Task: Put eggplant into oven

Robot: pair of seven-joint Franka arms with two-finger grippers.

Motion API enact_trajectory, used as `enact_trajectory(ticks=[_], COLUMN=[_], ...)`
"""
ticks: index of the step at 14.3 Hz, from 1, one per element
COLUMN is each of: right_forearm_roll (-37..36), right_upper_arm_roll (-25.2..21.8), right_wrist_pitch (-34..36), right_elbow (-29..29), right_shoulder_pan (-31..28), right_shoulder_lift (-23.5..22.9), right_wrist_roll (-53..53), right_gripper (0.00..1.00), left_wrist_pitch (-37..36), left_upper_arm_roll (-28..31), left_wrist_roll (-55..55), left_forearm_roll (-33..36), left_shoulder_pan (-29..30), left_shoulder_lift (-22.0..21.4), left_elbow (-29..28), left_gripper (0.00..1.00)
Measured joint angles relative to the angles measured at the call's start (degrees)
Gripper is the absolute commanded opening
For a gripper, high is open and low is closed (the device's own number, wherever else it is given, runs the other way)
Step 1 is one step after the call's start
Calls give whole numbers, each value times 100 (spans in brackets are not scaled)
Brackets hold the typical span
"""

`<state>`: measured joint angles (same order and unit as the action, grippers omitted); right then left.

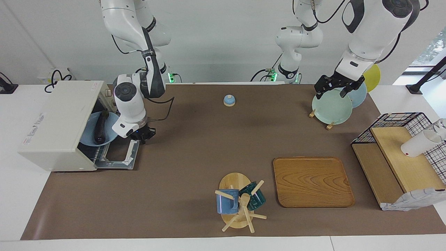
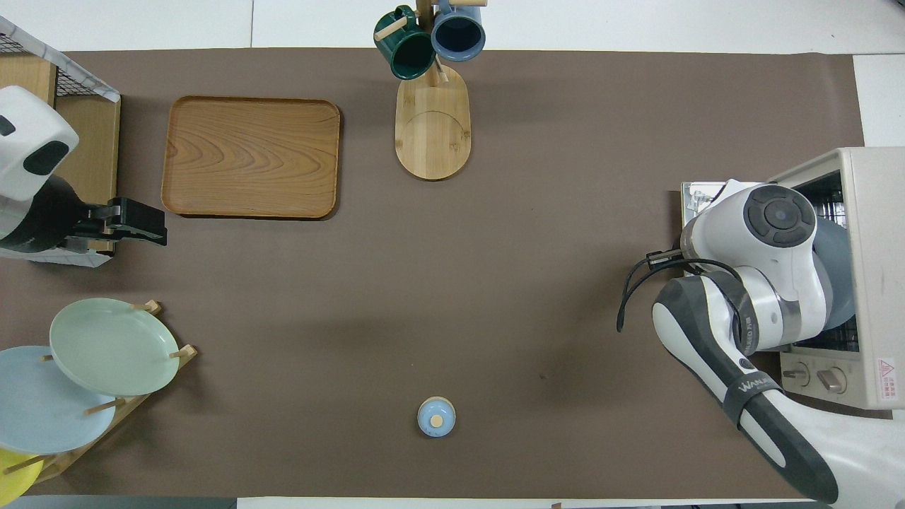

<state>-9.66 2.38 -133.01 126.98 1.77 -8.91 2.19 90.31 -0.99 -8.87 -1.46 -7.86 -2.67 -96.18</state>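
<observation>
The cream-white oven [image 1: 55,122] stands at the right arm's end of the table with its door [image 1: 118,158] dropped open. The dark purple eggplant [image 1: 101,127] lies on a blue plate [image 1: 89,134] that sits in the oven's opening. My right gripper [image 1: 142,136] hangs low over the open door, beside the plate's rim. In the overhead view the right arm covers the eggplant; the oven [image 2: 877,247] and the plate [image 2: 834,276] show there. My left gripper [image 1: 334,89] waits open and empty high between the plate rack and the wooden tray.
A small blue bell [image 1: 229,100] sits mid-table near the robots. A wooden tray [image 1: 312,181] and a mug tree [image 1: 240,202] with two mugs lie farther out. A rack of plates [image 1: 331,108] and a wire shelf [image 1: 400,153] stand at the left arm's end.
</observation>
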Motion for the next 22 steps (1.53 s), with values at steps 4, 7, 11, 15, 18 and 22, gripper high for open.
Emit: enact_trajectory(ticks=[4, 7, 11, 15, 18, 22], right_forearm_roll=[-53, -10, 301, -9, -36, 200], right_upper_arm_roll=[-10, 16, 101, -84, -108, 40], right_wrist_pitch=[204, 970, 2112, 3261, 3857, 4485], right_elbow=[-41, -465, -1054, -1745, -2319, -3006], right_shoulder_pan=[-3, -9, -402, -1158, -1312, -1100], right_shoulder_lift=[2, 21, 461, 942, 1068, 1109], right_wrist_roll=[-57, -474, -1589, -2669, -3002, -2569], right_gripper=[3, 4, 5, 6, 13, 62], left_wrist_pitch=[0, 0, 0, 0, 0, 0], left_upper_arm_roll=[0, 0, 0, 0, 0, 0], left_wrist_roll=[0, 0, 0, 0, -1, -1], left_forearm_roll=[0, 0, 0, 0, 0, 0], left_shoulder_pan=[0, 0, 0, 0, 0, 0], left_shoulder_lift=[0, 0, 0, 0, 0, 0], left_elbow=[0, 0, 0, 0, 0, 0], left_gripper=[100, 100, 100, 100, 100, 100])
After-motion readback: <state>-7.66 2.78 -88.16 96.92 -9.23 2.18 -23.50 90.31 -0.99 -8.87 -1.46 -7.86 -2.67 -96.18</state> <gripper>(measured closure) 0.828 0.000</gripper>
